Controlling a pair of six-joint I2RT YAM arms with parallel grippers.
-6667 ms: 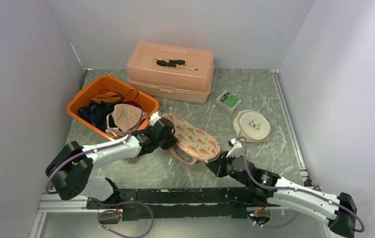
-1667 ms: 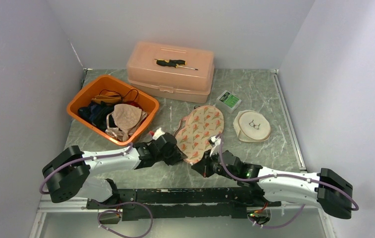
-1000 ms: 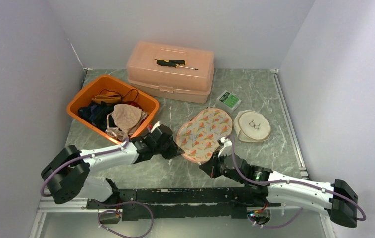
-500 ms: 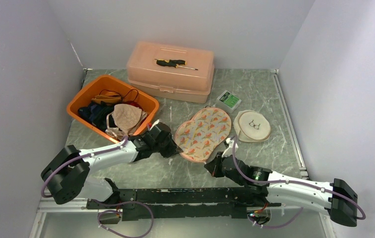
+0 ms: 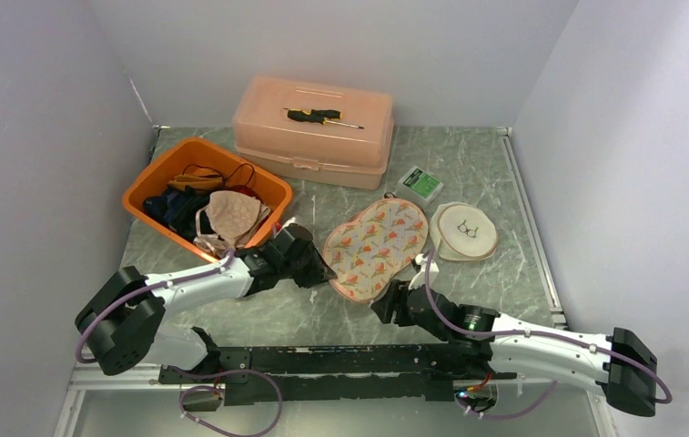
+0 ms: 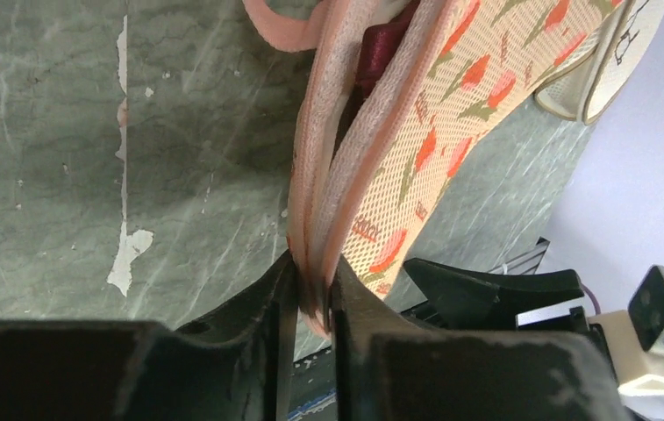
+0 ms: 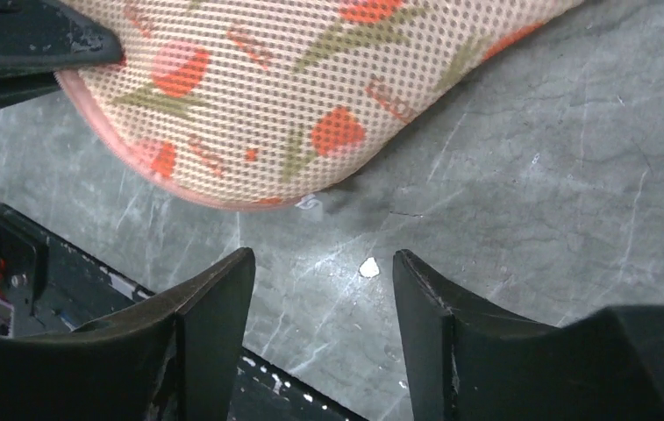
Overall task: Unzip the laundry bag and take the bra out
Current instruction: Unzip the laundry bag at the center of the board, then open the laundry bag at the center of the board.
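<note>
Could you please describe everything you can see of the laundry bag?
The laundry bag is a peanut-shaped pouch of cream mesh printed with orange-red flowers, edged in pink trim. It lies on the green marbled table, its near-left edge pinched in the left hand. Its two pink rims gape, showing something dark red inside. The open right hand sits just short of it.

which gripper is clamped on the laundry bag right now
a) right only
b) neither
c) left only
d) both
C: in the left wrist view the left gripper pinches the pink edge of the laundry bag, while the right gripper stands open over the table with nothing between its fingers.
</note>
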